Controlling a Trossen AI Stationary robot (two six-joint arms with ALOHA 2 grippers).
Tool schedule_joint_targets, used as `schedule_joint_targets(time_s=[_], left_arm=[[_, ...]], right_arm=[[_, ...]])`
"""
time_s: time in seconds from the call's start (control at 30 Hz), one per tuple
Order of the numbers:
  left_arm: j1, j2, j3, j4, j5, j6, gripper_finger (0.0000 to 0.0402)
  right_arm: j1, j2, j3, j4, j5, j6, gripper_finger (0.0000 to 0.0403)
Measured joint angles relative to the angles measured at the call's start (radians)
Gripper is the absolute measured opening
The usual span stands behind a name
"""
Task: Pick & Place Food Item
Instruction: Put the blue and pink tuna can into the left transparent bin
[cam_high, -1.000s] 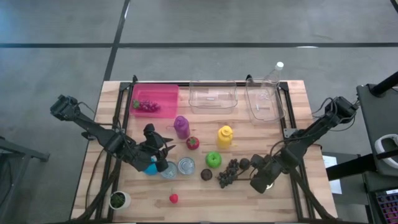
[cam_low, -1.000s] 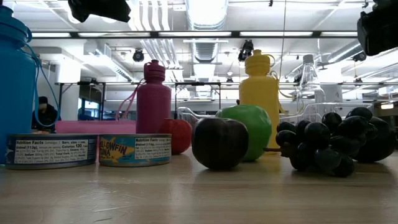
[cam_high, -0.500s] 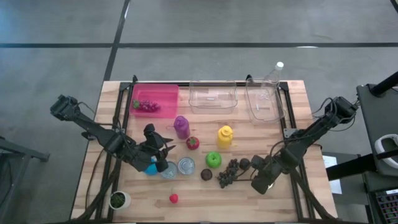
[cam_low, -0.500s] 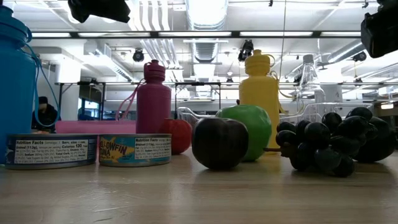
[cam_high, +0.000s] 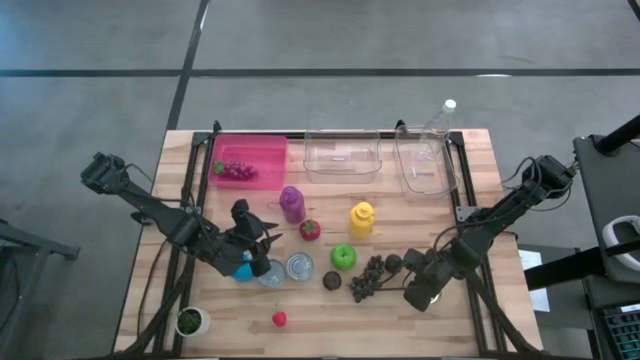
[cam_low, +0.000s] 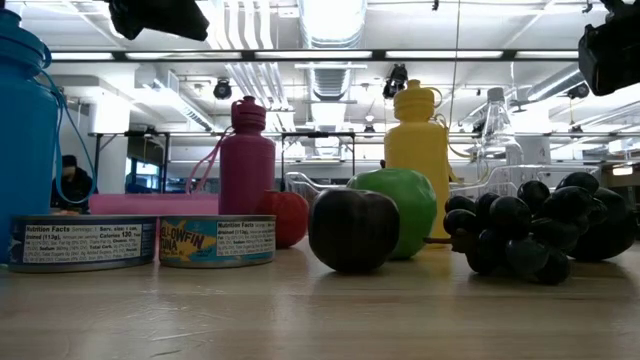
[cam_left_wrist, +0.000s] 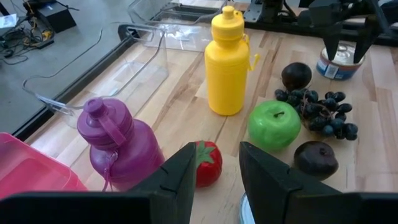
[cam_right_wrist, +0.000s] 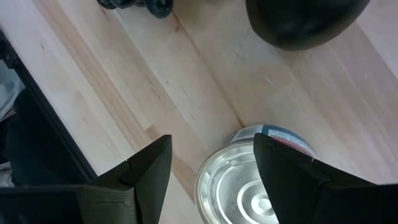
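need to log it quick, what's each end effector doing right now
Left end effector: open, holding nothing.
Right end effector: open above a can, holding nothing.

Only the two cans on the surface carry readable print, both in the low view. The left can (cam_low: 82, 244) shows a panel headed "Nutrition Facts" with "Serv. size 1 can" and "Calories 120" — the finer lines blur out. The can just beside it (cam_low: 217, 241) reads "YELLOWFIN" (partly cut off), plus another "Nutrition Facts" panel. Both sit below the left end effector (cam_high: 262, 240). The bottles bear no legible text.
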Motion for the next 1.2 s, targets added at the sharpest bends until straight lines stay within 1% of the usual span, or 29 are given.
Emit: schedule_joint_targets(time_s=[0.5, 1.13, 1.2], left_arm=[[0.000, 0.000, -0.002, 0.004, 0.001, 0.001, 0.0124], [0.000, 0.000, -0.002, 0.007, 0.000, 0.003, 0.0124], [0.000, 0.000, -0.002, 0.007, 0.000, 0.003, 0.0123]], right_arm=[[0.000, 0.000, -0.009, 0.002, 0.024, -0.006, 0.0224], [0.001, -0.013, 0.001, 0.001, 0.011, -0.036, 0.0224], [0.001, -0.013, 0.001, 0.002, -0.003, -0.036, 0.0224]])
